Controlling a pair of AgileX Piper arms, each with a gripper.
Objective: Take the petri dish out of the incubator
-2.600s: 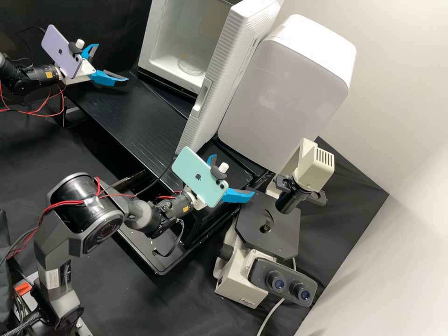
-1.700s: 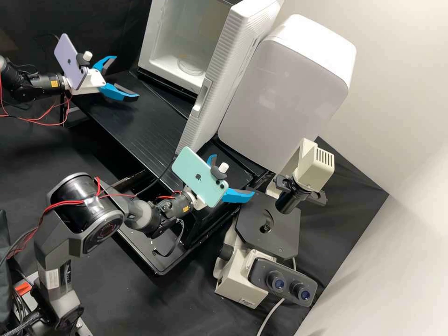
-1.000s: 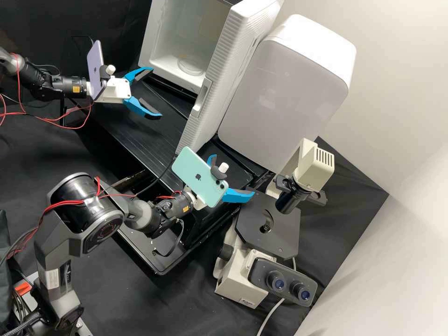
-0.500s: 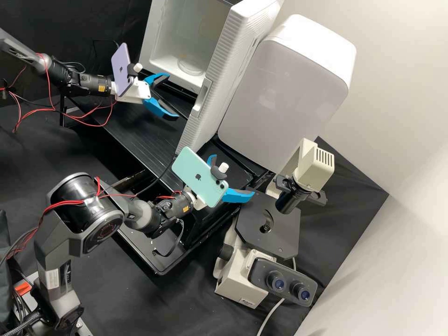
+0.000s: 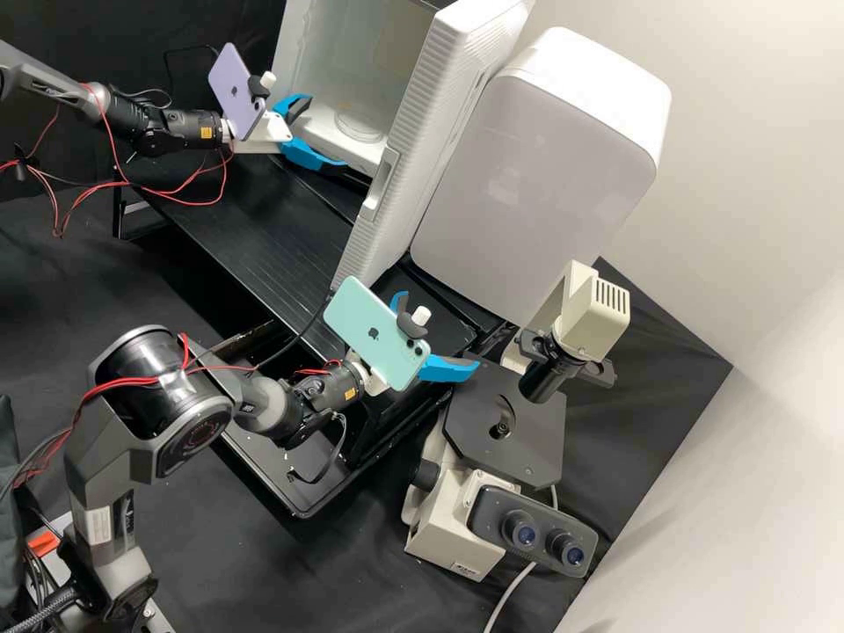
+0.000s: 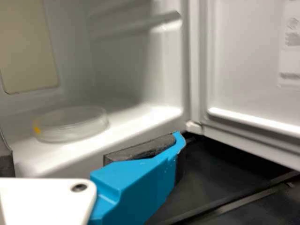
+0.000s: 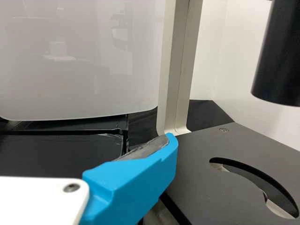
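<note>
My left jaws, spread wide at the incubator (image 6: 140,70) mouth, face the petri dish (image 6: 70,123) lying flat on its floor farther in; I judge it light, rigid, slick and brittle, so grip across opposite sides of the rim, gently.

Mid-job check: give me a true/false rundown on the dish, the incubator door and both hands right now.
1. The petri dish lies inside the incubator, on its floor. True.
2. The left hand is shut on the petri dish. False: it is open at the chamber's mouth and does not touch the dish.
3. The incubator door is closed. False: it stands swung open.
4. The right hand is open, close to the microscope stage. True.
</note>
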